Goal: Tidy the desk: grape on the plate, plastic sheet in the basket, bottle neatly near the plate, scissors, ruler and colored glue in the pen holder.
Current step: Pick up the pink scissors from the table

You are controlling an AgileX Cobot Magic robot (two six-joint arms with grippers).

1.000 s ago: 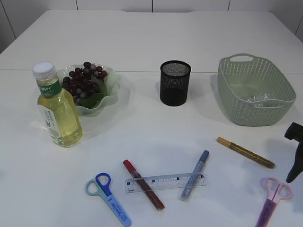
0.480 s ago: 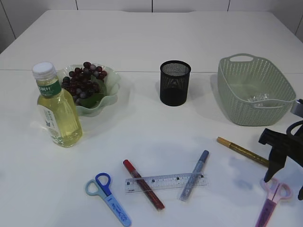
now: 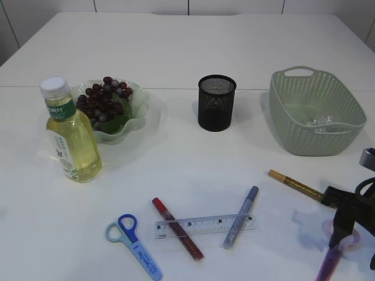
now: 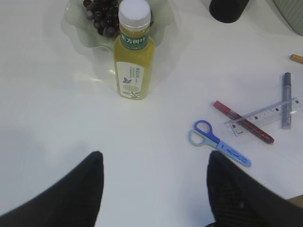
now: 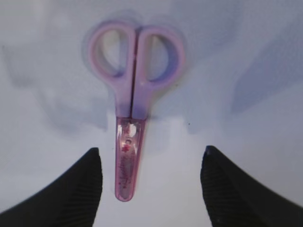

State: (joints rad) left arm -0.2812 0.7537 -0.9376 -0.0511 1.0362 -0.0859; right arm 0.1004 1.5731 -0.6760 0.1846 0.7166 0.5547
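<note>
My right gripper (image 3: 354, 243) (image 5: 151, 161) is open and low over the pink scissors (image 5: 132, 101) (image 3: 335, 253) at the front right, whose blade cover lies between the fingers, nearer the left one. My left gripper (image 4: 154, 165) is open and empty above bare table, out of the exterior view. Dark grapes (image 3: 104, 96) lie on the green plate (image 3: 138, 117). The yellow bottle (image 3: 70, 134) (image 4: 134, 56) stands upright beside the plate. Blue scissors (image 3: 133, 246) (image 4: 218, 142), a clear ruler (image 3: 205, 225) and red (image 3: 177, 229), blue (image 3: 240, 217) and gold (image 3: 296, 184) glue pens lie at the front. The black mesh pen holder (image 3: 217, 102) stands mid-table. A clear plastic sheet (image 3: 319, 122) lies in the green basket (image 3: 316, 111).
The basket stands at the back right, just beyond my right arm. The ruler rests over the red pen and under the blue pen. The table's front edge is close below the scissors.
My right gripper has come in from the right edge and dropped down over the pink scissors, now covering part of their handles. Nothing else has moved.
</note>
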